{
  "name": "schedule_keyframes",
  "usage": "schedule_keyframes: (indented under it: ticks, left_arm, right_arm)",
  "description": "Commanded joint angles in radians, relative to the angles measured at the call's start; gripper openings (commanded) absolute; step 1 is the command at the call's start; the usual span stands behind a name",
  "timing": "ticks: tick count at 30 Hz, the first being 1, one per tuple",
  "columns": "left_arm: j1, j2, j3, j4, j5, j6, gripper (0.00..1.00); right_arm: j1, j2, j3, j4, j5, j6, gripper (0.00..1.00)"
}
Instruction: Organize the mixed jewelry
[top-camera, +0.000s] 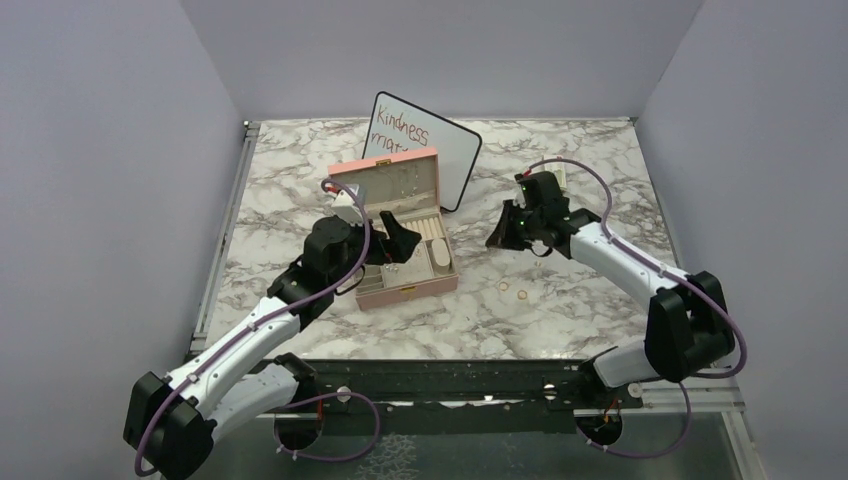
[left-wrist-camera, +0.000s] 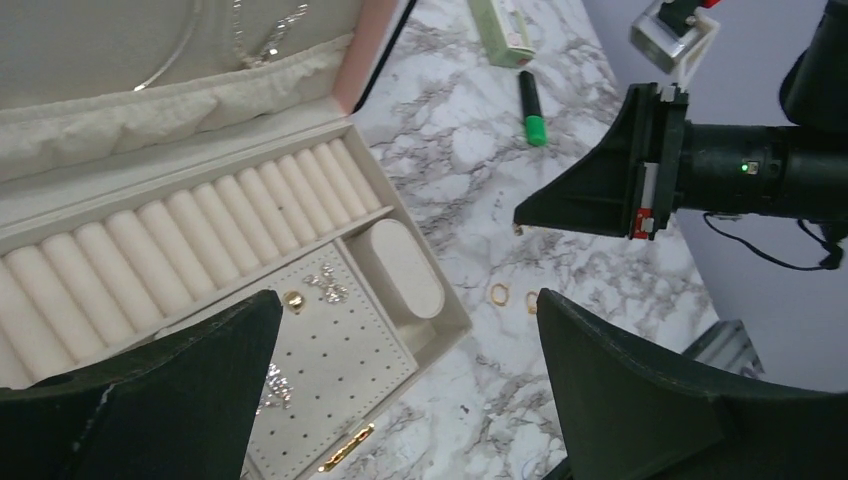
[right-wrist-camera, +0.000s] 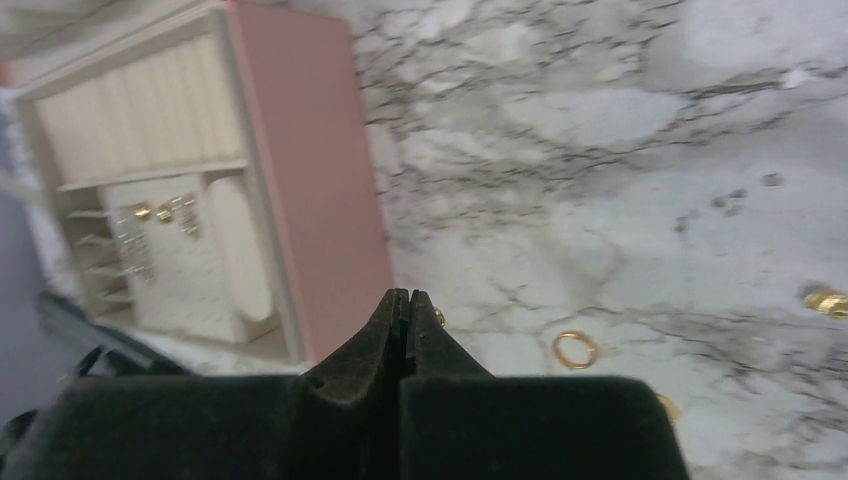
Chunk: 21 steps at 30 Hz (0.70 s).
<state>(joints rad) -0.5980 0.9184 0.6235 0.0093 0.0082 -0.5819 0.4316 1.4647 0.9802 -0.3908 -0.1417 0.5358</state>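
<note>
Shiny metal noted on small gold ring (right-wrist-camera: 575, 349), lower right; pink rectangular box (right-wrist-camera: 320, 200) smooth, matt; cream roll lining (left-wrist-camera: 180, 250) cloth-like.

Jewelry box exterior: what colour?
The jewelry box is pink outside, cream inside; clearest in the right wrist view.

**Mixed jewelry: some pieces in the pink box, some loose on the marble surface.**
Two small gold rings (left-wrist-camera: 498, 293) lie flat on the surface (left-wrist-camera: 470, 150), close together but not touching, near the front right corner of the open pink box (top-camera: 408, 293). A further gold piece (right-wrist-camera: 828, 299) lies well apart from them, too blurred to identify. Inside the box, the perforated panel (left-wrist-camera: 340, 370) carries a round gold stud (left-wrist-camera: 294, 299) near its top edge. Glittering earrings (left-wrist-camera: 325, 283) sit just beside the stud, and another glittering cluster (left-wrist-camera: 272, 385) lies lower on the panel.
</note>
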Motion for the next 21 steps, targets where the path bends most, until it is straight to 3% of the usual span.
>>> schedule_keyframes:
  ticks: [1, 5, 10, 13, 18, 21]
  left_arm:
    - [-0.002, -0.035, -0.023, 0.180, 0.182, -0.044, 0.97]
    - [-0.002, -0.050, -0.041, 0.277, 0.250, -0.093, 0.93]
    - [-0.002, -0.034, -0.023, 0.343, 0.336, -0.142, 0.91]
    - [-0.002, -0.019, 0.004, 0.377, 0.411, -0.159, 0.91]
    - [-0.003, 0.023, 0.048, 0.414, 0.523, -0.172, 0.90]
    - [-0.004, 0.043, 0.047, 0.425, 0.529, -0.189, 0.84]
  right_arm:
    - [-0.005, -0.090, -0.054, 0.110, -0.332, 0.141, 0.01]
    - [-0.005, -0.154, -0.110, 0.263, -0.546, 0.292, 0.01]
    - [-0.004, -0.198, -0.234, 0.668, -0.754, 0.607, 0.01]
    - [-0.004, -0.210, -0.275, 0.864, -0.779, 0.776, 0.01]
    - [-0.003, -0.219, -0.283, 0.950, -0.777, 0.898, 0.01]
    - [-0.002, -0.212, -0.309, 1.057, -0.779, 0.983, 0.01]
